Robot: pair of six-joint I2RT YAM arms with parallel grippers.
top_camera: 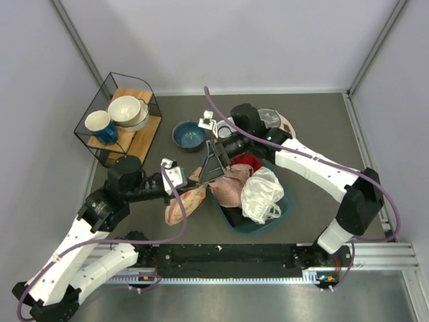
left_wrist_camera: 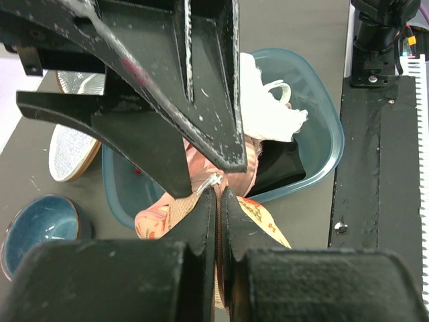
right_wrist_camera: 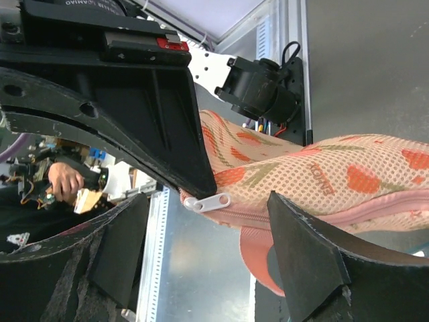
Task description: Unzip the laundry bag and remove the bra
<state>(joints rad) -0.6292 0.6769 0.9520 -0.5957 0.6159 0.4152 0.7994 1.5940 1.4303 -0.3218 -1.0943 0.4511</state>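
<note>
- Grey desk (top_camera: 315,114) inside pale walls, with both arms reaching in from the near edge to meet near its middle.
- The laundry bag (top_camera: 182,206), peach-pink mesh with an orange-red print, sits just left of the teal basin (top_camera: 285,211). Its upper end is lifted and the rest drapes down beside the basin's rim.
- The left gripper (top_camera: 196,180) is clamped tight on the bag's top edge, with the fabric pinched between its closed fingers.
- The right gripper (top_camera: 214,178) stands right against it, jaws spread wide and holding nothing.
- From the right wrist view, the pale zip pull (right_wrist_camera: 208,201) lies in the gap between those open fingers, and neither finger is on it.
- The zip running away from the pull looks closed, and I cannot see inside the bag.
- In the basin lie a pale pink lacy garment (top_camera: 231,188) and a white glossy bundle (top_camera: 263,194).
- A dark blue bowl (top_camera: 190,134) sits on the desk behind the grippers.
- Far left, a black wire rack (top_camera: 100,157) holds a blue mug (top_camera: 100,126) and cream bowls (top_camera: 126,111).
</note>
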